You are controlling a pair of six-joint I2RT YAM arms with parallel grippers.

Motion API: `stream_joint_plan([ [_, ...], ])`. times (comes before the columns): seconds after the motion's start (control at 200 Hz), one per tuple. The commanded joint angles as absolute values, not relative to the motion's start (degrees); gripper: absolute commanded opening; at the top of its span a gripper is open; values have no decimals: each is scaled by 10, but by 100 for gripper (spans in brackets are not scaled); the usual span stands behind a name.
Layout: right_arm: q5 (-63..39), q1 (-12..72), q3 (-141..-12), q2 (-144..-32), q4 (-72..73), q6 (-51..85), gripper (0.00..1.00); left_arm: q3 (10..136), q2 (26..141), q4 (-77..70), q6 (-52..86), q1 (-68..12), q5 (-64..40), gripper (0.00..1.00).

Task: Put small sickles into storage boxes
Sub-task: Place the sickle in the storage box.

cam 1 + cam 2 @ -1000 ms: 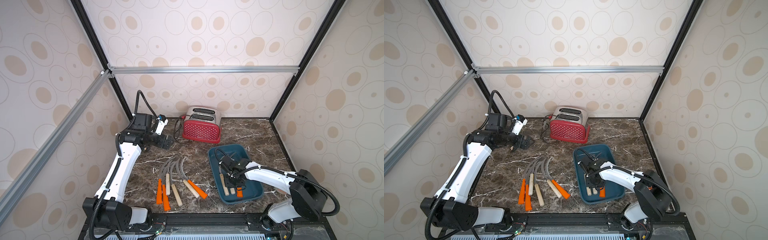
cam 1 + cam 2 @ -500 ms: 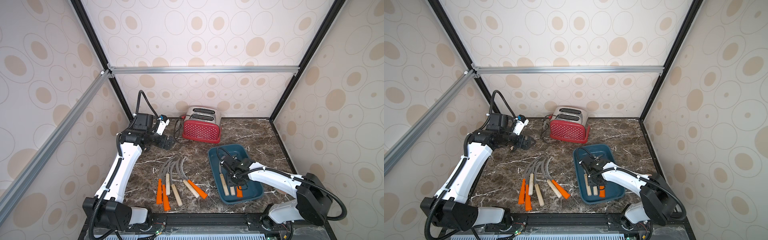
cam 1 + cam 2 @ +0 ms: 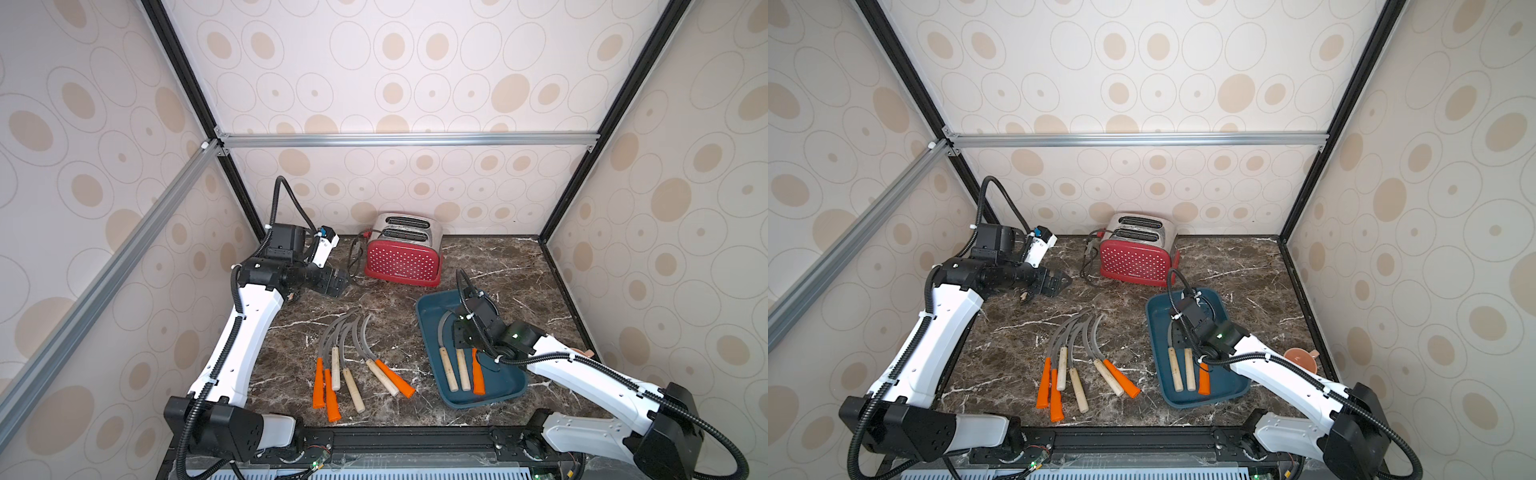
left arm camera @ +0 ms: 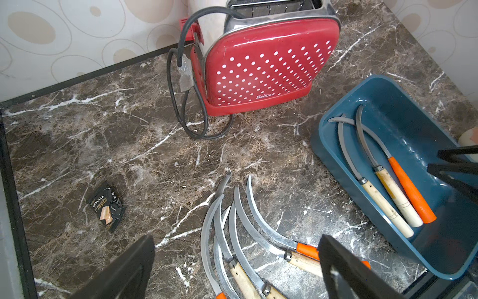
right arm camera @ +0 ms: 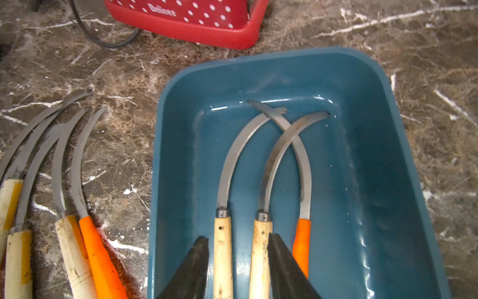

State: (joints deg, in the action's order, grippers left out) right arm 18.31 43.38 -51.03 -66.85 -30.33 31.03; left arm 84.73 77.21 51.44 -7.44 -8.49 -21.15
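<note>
The teal storage box lies at the right front. Three small sickles lie in it: two with pale wooden handles and one with an orange handle. My right gripper is rising above the box, partly open, both wooden handles lying loose below its empty fingers. Several more sickles lie fanned on the marble left of the box. My left gripper hovers at the back left, open wide and empty.
A red dotted toaster stands at the back, its black cord looped on the marble beside it. A small black snack wrapper lies under the left arm. A pink cup sits by the right wall behind the right arm.
The right gripper's jaws have spread and let go of a wooden-handled sickle, which now lies in the box. The left gripper has stayed in place.
</note>
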Motion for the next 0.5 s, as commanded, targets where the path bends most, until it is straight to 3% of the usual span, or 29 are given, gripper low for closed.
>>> stream_joint_plan([
  [0.0, 202, 437, -566, -660, -278, 236, 45, 876, 767, 521, -87, -89, -210, 99],
  [0.04, 207, 438, -586, -658, -279, 204, 61, 878, 766, 521, -86, -89, -207, 99],
  [0.05, 209, 437, -589, -658, -280, 195, 71, 878, 766, 521, -86, -88, -206, 99],
  [0.06, 213, 437, -594, -657, -282, 188, 91, 879, 766, 521, -86, -88, -206, 99],
  [0.08, 228, 436, -600, -659, -287, 180, 100, 879, 766, 521, -86, -88, -204, 99],
  [0.13, 292, 426, -599, -660, -291, 205, 100, 879, 766, 521, -86, -89, -204, 99],
  [0.2, 232, 394, -578, -661, -243, 186, 100, 878, 765, 521, -89, -89, -200, 99],
  [0.496, 239, 392, -610, -674, -211, 170, 100, 873, 759, 513, -91, -89, -187, 99],
])
